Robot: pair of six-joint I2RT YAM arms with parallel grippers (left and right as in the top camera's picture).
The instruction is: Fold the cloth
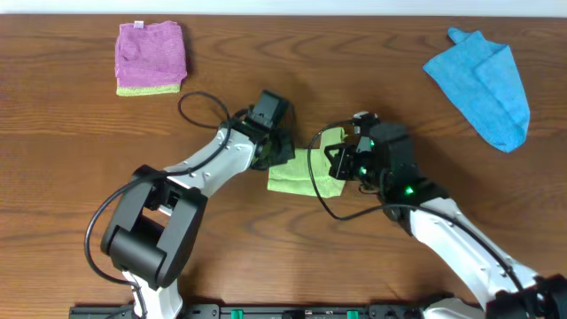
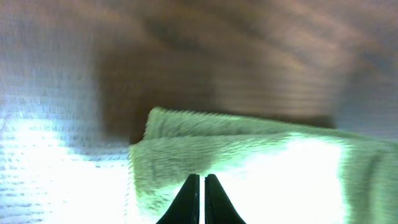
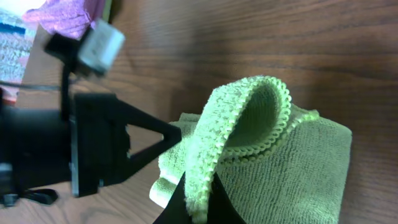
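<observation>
Mostly cut off, right end effector point(image 3: 200, 202) pinching cloth point(image 3: 292, 168) edge; left end effector point(image 2: 202, 199) pressed together, view blurred.

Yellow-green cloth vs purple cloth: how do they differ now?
The yellow-green cloth lies centrally; the purple cloth lies at the far left. The yellow-green cloth has one edge pinched up by the right gripper; the purple cloth lies flat, untouched. Both are terry.
</observation>
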